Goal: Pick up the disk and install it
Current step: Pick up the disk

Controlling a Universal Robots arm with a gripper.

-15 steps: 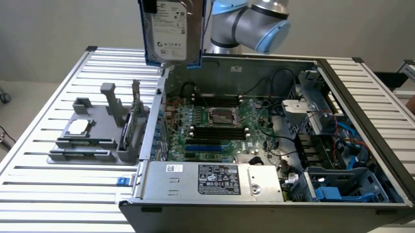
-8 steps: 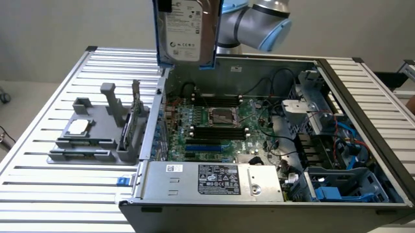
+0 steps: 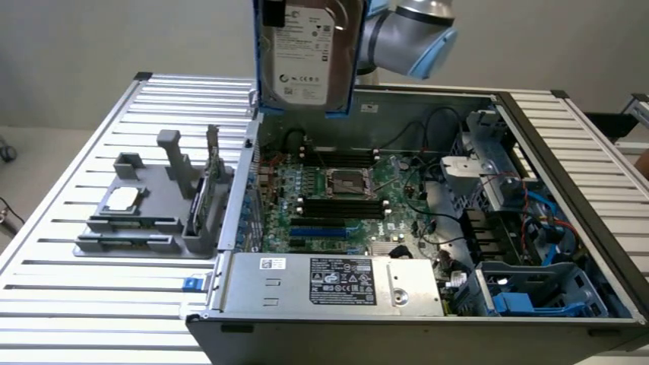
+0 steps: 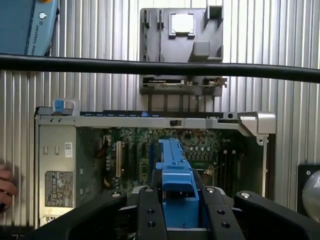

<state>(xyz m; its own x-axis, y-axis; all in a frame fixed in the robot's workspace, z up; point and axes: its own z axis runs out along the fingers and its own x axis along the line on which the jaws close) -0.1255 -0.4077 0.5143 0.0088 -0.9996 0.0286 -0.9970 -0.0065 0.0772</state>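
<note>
My hand (image 4: 180, 200), closed partway on the disk (image 3: 306, 53) by its blue carrier, holds it high over the open case (image 3: 406, 338); I judge slow, upright travel clear of its walls best.

Open computer case (image 3: 406, 344) — grey fixture (image 3: 142, 226) beside it.

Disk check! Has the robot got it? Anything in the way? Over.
Gripper shut on the disk. Disk held upright, raised over the open computer case. A person's hand beside the case.
</note>
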